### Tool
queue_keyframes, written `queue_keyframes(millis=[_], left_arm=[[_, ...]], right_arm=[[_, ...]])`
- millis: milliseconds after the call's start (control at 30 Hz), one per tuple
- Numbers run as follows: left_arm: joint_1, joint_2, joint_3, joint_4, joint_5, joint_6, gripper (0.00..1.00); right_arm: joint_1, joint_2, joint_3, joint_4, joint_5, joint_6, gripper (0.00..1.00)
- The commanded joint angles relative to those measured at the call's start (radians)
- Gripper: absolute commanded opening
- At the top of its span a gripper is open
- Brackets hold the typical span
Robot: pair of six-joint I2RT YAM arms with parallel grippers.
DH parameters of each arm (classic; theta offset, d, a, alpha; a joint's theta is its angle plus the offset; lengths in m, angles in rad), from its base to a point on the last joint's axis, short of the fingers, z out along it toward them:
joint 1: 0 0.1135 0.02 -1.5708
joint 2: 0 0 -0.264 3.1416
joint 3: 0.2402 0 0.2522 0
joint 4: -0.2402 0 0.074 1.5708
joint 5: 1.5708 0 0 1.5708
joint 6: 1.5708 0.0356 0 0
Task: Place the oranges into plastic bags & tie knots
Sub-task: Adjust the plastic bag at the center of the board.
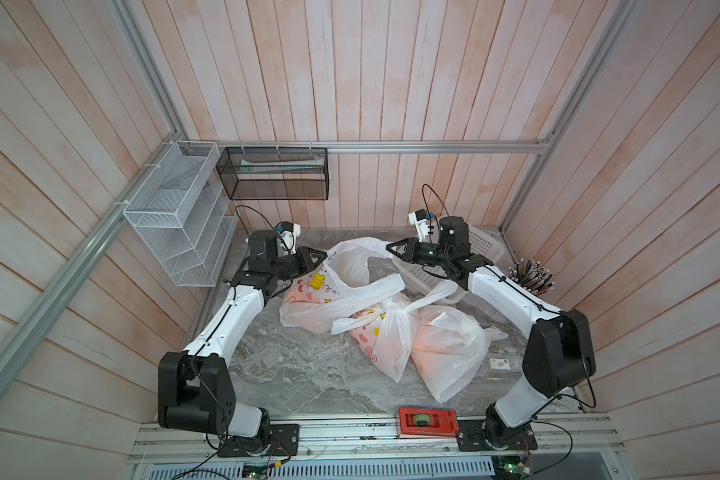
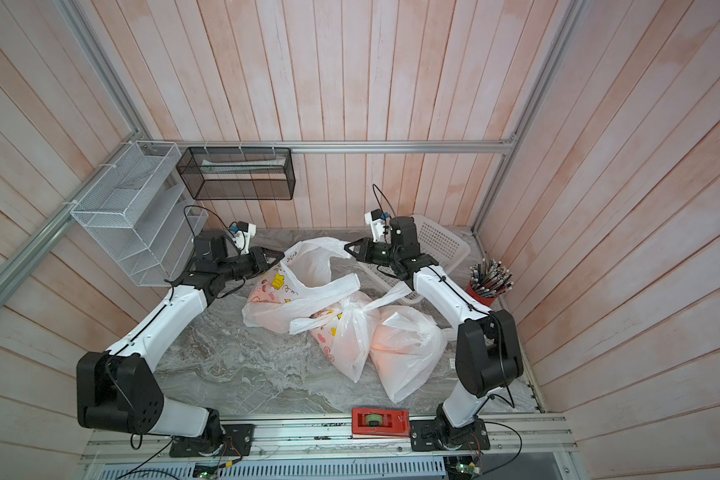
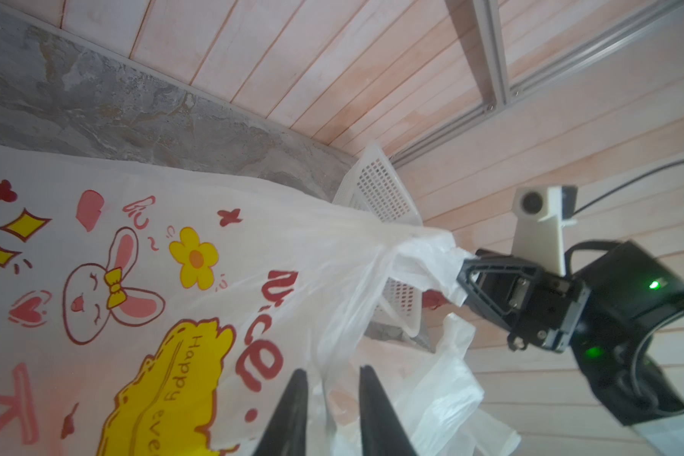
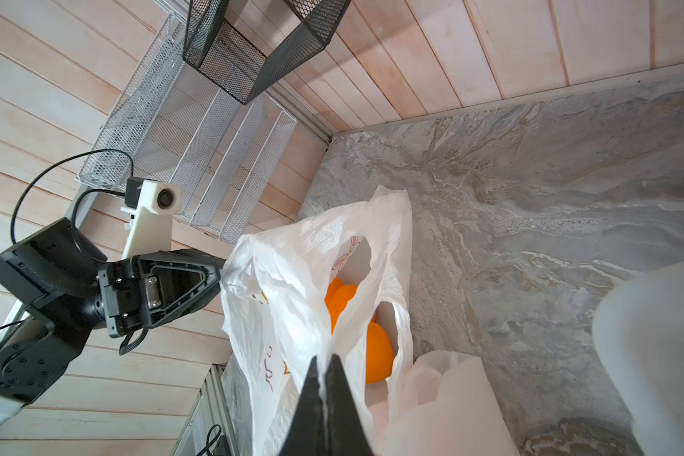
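Several oranges (image 4: 378, 355) sit in bunny-print bag (image 4: 289, 272); right pincer (image 4: 324, 361) pinches it, left pincer (image 3: 332, 373) slightly open.

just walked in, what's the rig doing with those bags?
Both arms are at the printed bag at the back of the table. The right gripper is shut on the bag's top edge. The left gripper has its jaws apart around plastic on the opposite side, so a grip there is doubtful. Oranges are inside, and the handles are not tied. In front lie a filled middle bag with a knot and a filled plain bag.
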Motion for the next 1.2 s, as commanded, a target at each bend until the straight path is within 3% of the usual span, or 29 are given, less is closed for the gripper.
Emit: queue_keyframes(millis=[0,100,200,267,433,567,767,1167], left_arm=[[-0.012,-0.073,0.05,-0.017,-0.032,0.124,0.42],[-0.068,-0.139,0.059,-0.038,-0.116,0.264,0.54],[-0.199,-0.202,0.057,-0.075,-0.252,0.44,0.64],[-0.309,-0.231,0.042,-0.092,-0.355,0.544,0.67],[-0.563,-0.238,0.004,-0.109,-0.627,0.671,0.7],[-0.727,-0.2,-0.013,-0.075,-0.819,0.691,0.72],[-0.888,-0.11,-0.015,-0.054,-1.044,0.641,0.74],[-1.001,0.11,0.029,-0.046,-1.337,0.614,0.8]], right_arm=[[-0.02,-0.062,-0.025,0.074,0.02,0.053,0.0],[-0.036,-0.078,-0.042,0.077,0.017,0.069,0.0],[-0.047,-0.089,-0.056,0.066,0.016,0.067,0.0],[-0.054,-0.094,-0.069,0.071,0.017,0.072,0.0],[-0.061,-0.101,-0.086,0.074,0.02,0.085,0.0],[-0.062,-0.101,-0.087,0.069,0.017,0.084,0.0],[-0.062,-0.105,-0.093,0.065,0.021,0.082,0.0],[-0.062,-0.108,-0.107,0.068,0.01,0.086,0.0]])
